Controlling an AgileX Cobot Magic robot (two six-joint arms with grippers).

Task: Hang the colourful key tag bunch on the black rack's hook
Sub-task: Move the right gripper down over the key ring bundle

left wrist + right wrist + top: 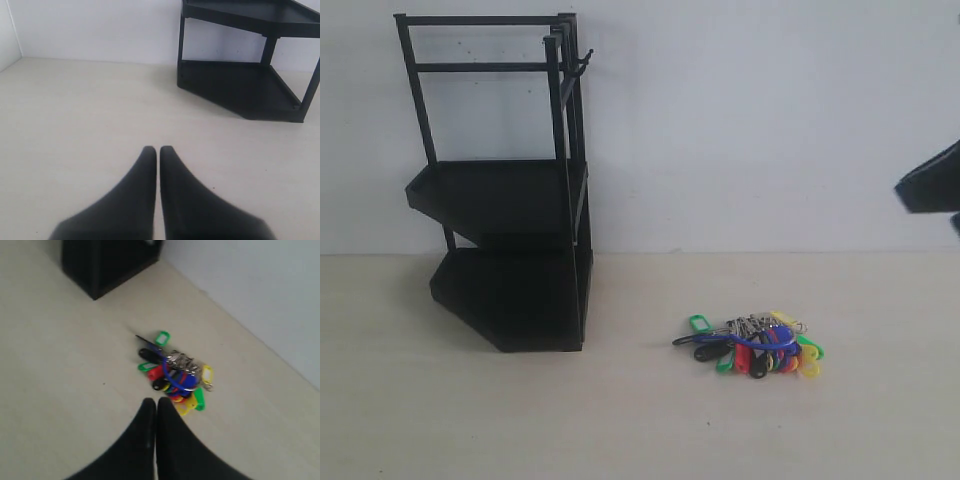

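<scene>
The colourful key tag bunch (760,346) lies flat on the pale table, right of centre, its blue-sleeved ring on top of red, yellow, green and black tags. The tall black rack (505,200) stands at the left against the wall, with its small hook (584,62) sticking out from the top right post. My right gripper (155,401) is shut and empty, high above the table, well to the right of the bunch (175,374). Part of the right arm (932,185) shows at the right edge. My left gripper (158,149) is shut and empty, over bare table some way from the rack (250,75).
A white wall runs behind the table. The rack's lower tray (510,300) rests on the tabletop. Bare table lies between the rack and the bunch.
</scene>
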